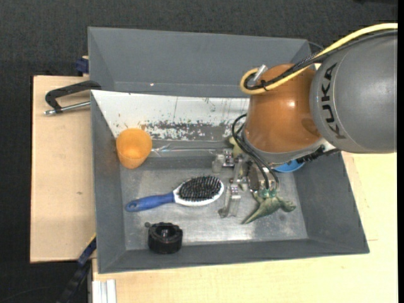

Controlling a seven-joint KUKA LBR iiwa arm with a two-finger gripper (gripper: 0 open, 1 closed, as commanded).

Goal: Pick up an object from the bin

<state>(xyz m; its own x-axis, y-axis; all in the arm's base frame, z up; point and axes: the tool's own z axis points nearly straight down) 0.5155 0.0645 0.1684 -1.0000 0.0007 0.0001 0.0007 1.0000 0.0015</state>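
With the fingers (230,202) spread and empty, centre them over the green toy dinosaur (269,208) just beside them before closing.

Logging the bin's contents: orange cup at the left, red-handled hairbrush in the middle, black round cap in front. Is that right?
Not quite. The camera view shows the hairbrush has a blue handle, not red. The orange cup at the left and black round cap in front are right.
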